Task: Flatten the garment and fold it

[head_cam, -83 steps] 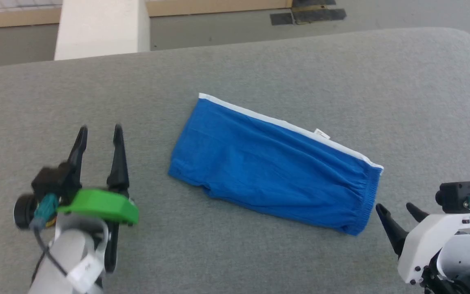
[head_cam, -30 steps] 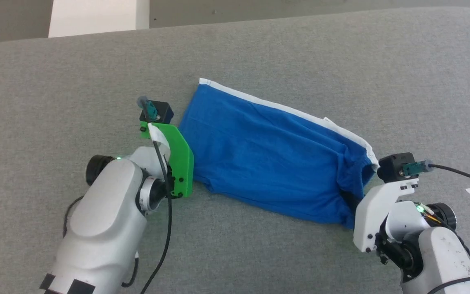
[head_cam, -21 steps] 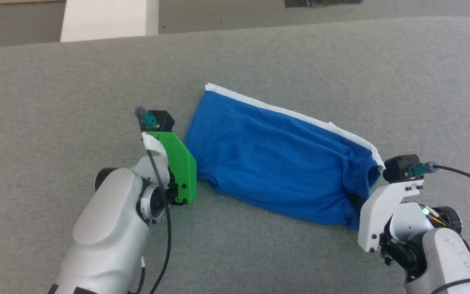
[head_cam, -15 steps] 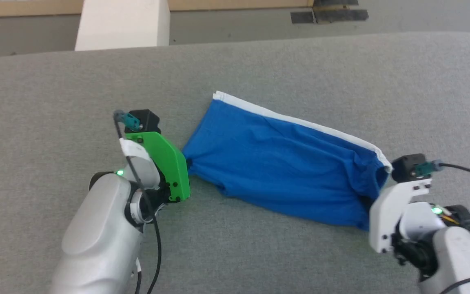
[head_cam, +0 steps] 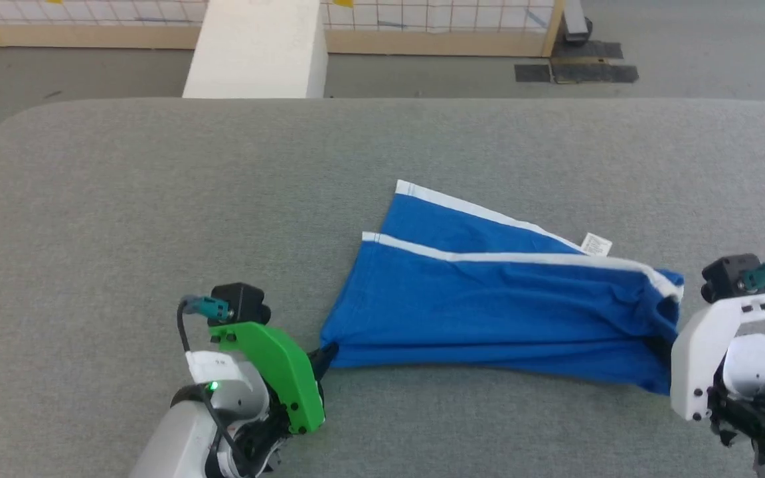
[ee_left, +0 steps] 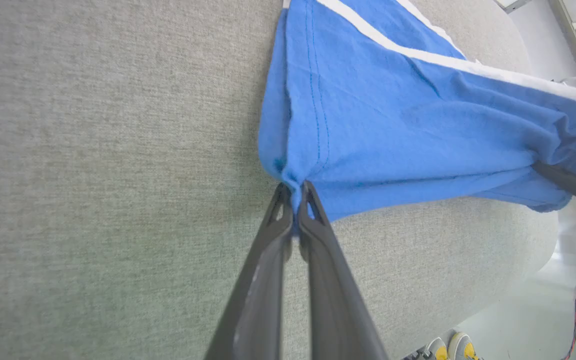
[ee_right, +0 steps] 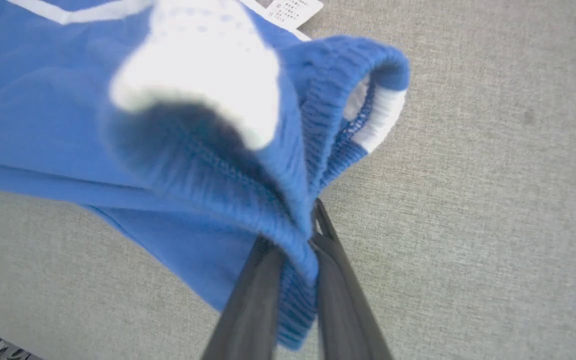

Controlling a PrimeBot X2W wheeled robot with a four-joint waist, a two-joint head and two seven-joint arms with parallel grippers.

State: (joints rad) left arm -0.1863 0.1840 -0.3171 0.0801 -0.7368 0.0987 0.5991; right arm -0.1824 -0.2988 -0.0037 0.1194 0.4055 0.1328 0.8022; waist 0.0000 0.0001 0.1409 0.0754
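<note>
The garment [head_cam: 502, 312] is a pair of royal blue shorts with white side stripes, stretched between my two grippers over the grey table [head_cam: 157, 199]. My left gripper [head_cam: 324, 355] is shut on the near corner of a leg hem [ee_left: 295, 187]. At the right end, my right gripper [head_cam: 663, 345] is shut on the gathered elastic waistband [ee_right: 293, 235]. The near layer is pulled taut and lifted, and the far leg [head_cam: 449, 219] lies flat behind it. A small white tag [head_cam: 596, 244] sticks out near the waistband.
The grey padded table spreads wide on all sides of the shorts. Beyond its far edge stand a white block [head_cam: 256, 50] and a wooden-framed panel [head_cam: 449, 23] on the floor. A person's shoes [ee_left: 448, 347] show by the table's edge in the left wrist view.
My left gripper closed on the hem corner and drew back toward the near edge, and the right closed on the waistband. The shorts were pulled open, so a second striped leg shows. The camera also shifted.
</note>
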